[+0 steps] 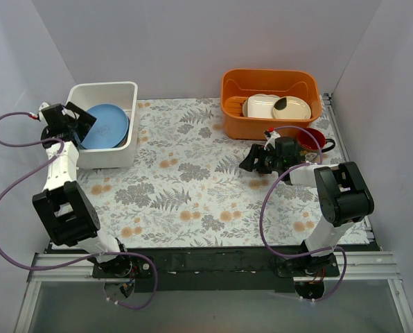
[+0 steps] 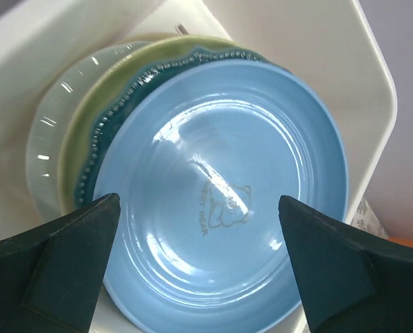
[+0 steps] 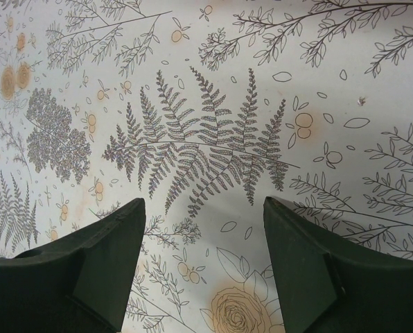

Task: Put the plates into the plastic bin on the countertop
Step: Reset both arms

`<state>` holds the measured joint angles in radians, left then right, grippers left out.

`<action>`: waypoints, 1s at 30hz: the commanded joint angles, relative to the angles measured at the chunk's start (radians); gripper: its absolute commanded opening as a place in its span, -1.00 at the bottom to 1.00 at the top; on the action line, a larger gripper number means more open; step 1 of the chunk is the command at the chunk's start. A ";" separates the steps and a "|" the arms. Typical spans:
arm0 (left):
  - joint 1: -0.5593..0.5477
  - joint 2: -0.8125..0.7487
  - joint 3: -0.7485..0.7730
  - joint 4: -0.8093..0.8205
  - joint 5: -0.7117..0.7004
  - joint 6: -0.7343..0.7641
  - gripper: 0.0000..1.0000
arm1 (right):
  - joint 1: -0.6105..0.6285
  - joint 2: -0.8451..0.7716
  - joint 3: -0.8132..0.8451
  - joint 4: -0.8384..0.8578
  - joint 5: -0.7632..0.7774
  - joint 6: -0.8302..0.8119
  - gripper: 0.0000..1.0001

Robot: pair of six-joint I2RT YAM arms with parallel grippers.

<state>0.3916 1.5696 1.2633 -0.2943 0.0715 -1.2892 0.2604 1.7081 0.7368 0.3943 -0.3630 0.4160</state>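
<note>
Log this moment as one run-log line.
left end effector: open above round light-blue plate in white rectangular plastic bin | right end effector: open, empty, over fern-print countertop

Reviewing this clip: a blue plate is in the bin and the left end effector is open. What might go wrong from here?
1. The blue plate sits offset on the green plate in the white bin, not nested, so it may slide.
2. The open left end effector straddles that plate, and a crooked retreat might clip it.
3. The right end effector hangs near the red mug, so a swing may knock it.
</note>
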 commanded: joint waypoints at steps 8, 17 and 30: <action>0.006 -0.135 0.030 -0.016 -0.121 -0.001 0.96 | 0.004 -0.010 0.016 0.018 -0.005 0.000 0.53; 0.001 -0.167 0.002 0.059 0.097 0.021 0.96 | 0.005 -0.039 0.012 0.005 0.007 -0.006 0.54; -0.137 -0.276 -0.137 0.368 0.461 0.096 0.97 | 0.005 -0.148 0.006 -0.054 0.042 -0.025 0.60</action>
<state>0.3038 1.3499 1.1519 -0.0395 0.3977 -1.2636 0.2615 1.6169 0.7368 0.3462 -0.3378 0.4110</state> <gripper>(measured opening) 0.981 0.797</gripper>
